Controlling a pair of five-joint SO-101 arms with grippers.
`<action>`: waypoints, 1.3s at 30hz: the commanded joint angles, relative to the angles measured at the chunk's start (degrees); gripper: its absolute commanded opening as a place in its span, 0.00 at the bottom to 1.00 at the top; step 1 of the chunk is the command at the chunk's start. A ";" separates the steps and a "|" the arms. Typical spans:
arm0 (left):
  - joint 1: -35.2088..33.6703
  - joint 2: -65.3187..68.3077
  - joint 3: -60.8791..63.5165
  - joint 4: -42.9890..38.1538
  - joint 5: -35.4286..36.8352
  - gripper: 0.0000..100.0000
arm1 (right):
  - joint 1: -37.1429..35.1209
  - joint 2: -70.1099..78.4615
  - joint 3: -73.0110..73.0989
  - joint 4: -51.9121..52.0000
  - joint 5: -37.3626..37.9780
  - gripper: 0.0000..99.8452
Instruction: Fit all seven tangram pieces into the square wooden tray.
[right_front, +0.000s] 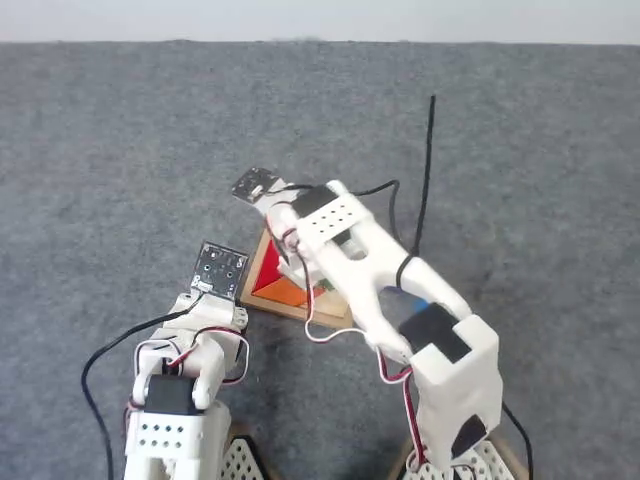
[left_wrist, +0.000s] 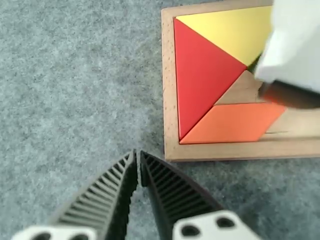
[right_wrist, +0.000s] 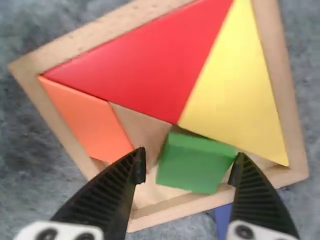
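The grey felt table (right_front: 120, 150) is the biggest thing here, with open felt on every side of the square wooden tray (right_wrist: 75, 45), which lies near the middle, in front of my two arms.

I count four pieces in the tray. One red triangle (right_wrist: 150, 75) and one yellow triangle (right_wrist: 235, 95), both large, meet edge to edge and fill about half of it. One orange parallelogram (right_wrist: 90, 120) lies along the red one's other short edge, against the rim. One green square (right_wrist: 195, 162) sits askew at the yellow's point, with bare wood between it and the orange.

My right pincer (right_wrist: 190, 156) hangs over the tray, jaws apart, straddling the green square. My left pincer (left_wrist: 138, 155) is closed on nothing, over felt just off a tray corner.

A blue piece (right_wrist: 222, 217) peeks out beyond the tray's rim.
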 joint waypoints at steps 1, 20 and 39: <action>-0.18 -0.70 -0.40 0.26 0.44 0.01 | 0.40 -1.89 -3.34 0.75 -0.79 0.27; -0.18 -0.70 -0.40 0.26 0.44 0.01 | 13.58 -18.24 17.58 -12.79 -0.70 0.16; -0.18 -0.70 -0.40 0.26 0.44 0.01 | 7.96 -12.88 18.02 -13.76 -0.88 0.10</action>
